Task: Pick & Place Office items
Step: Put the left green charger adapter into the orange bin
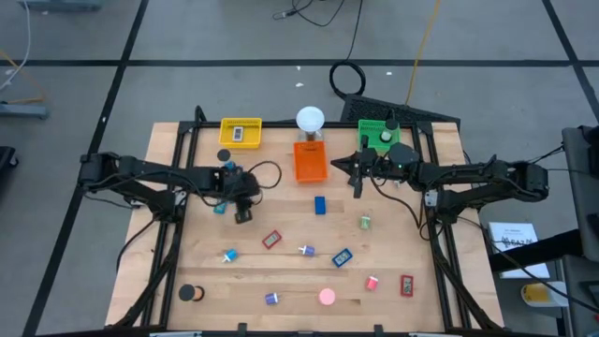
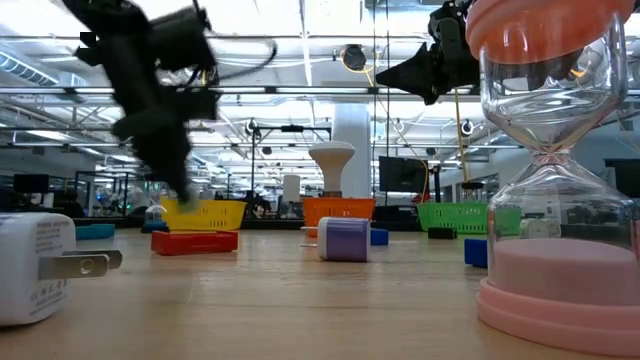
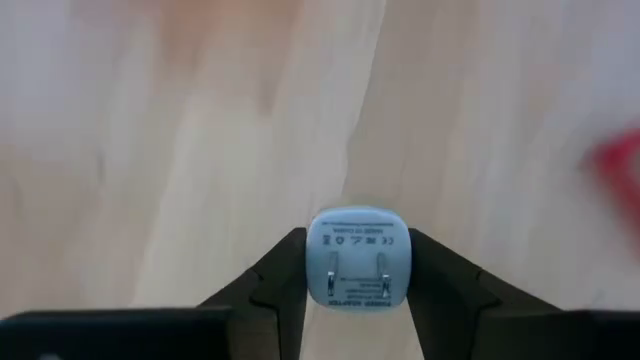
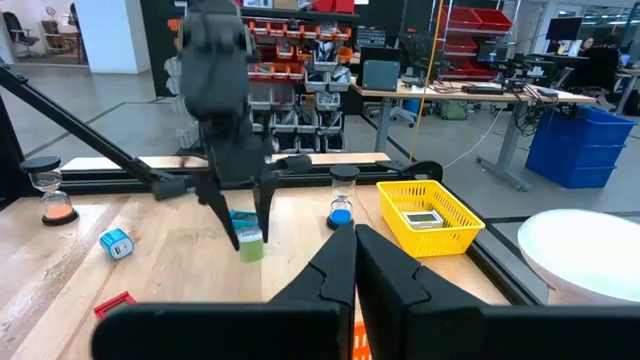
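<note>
From above, the left gripper (image 1: 242, 211) hangs over the wooden surface (image 1: 281, 281) just below the yellow tray (image 1: 241, 132), which lies up the picture from its fingers. The right gripper (image 1: 357, 174) waits beside the orange tray (image 1: 311, 161).

At table height, the left arm reaches down in front of the yellow tray.

The left wrist view settles the grip: the two fingers (image 3: 270, 290) are closed partway onto a small white plug adapter (image 3: 357, 256), one on each side, its prongs facing the camera, bare surface beyond.

In the right wrist view, the right fingers (image 4: 330, 270) are pressed together and empty.
</note>
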{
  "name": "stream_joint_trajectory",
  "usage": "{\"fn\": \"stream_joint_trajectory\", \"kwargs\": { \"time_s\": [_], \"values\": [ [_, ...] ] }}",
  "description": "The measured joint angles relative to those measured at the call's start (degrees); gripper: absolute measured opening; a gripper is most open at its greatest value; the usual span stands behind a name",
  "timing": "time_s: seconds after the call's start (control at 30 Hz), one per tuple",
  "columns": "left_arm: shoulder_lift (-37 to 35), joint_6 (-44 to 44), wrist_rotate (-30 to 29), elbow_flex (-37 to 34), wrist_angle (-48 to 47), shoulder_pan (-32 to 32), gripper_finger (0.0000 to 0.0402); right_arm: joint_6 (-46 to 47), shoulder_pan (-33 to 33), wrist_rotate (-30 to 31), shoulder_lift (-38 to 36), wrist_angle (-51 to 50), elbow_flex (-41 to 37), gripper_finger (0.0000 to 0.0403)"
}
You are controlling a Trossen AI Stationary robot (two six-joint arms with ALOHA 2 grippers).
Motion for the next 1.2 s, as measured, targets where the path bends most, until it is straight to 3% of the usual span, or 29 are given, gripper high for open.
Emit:
{"fn": "stream_joint_trajectory", "kwargs": {
  "time_s": [0.23, 0.43, 0.6, 0.7, 1.0, 1.1, 1.2],
  "values": [
    [10.01, 4.90, 4.96, 8.84, 9.20, 0.50, 0.0135, 0.00, 0.00, 0.00, 0.00, 0.00, 0.00, 0.0000],
    [25.20, 9.66, 5.76, 20.46, 6.46, 0.48, 0.0135, -0.04, 0.00, 0.00, 0.00, -0.06, 0.00, 0.0000],
    [33.07, 12.13, 5.74, 29.18, 1.35, 0.63, 0.0135, -0.16, 0.00, 0.00, 0.00, -0.23, 0.00, 0.0000],
    [34.98, 12.66, 5.76, 31.98, -0.41, 0.90, 0.0140, -0.20, -0.01, 0.02, 0.00, -0.43, 0.00, 0.0000],
    [35.32, 12.79, 5.55, 32.51, -2.52, 1.46, 0.0249, -0.20, 0.00, 0.00, 0.00, -0.44, 0.00, 0.0000],
    [32.55, 14.18, 4.38, 32.51, -4.35, 1.42, 0.0255, -0.20, 0.00, 0.00, 0.00, -0.43, 0.00, 0.0000],
    [28.37, 14.74, 4.13, 30.62, -4.81, 1.46, 0.0234, -0.20, 0.00, 0.00, 0.00, -0.44, 0.00, 0.0000]
  ]
}}
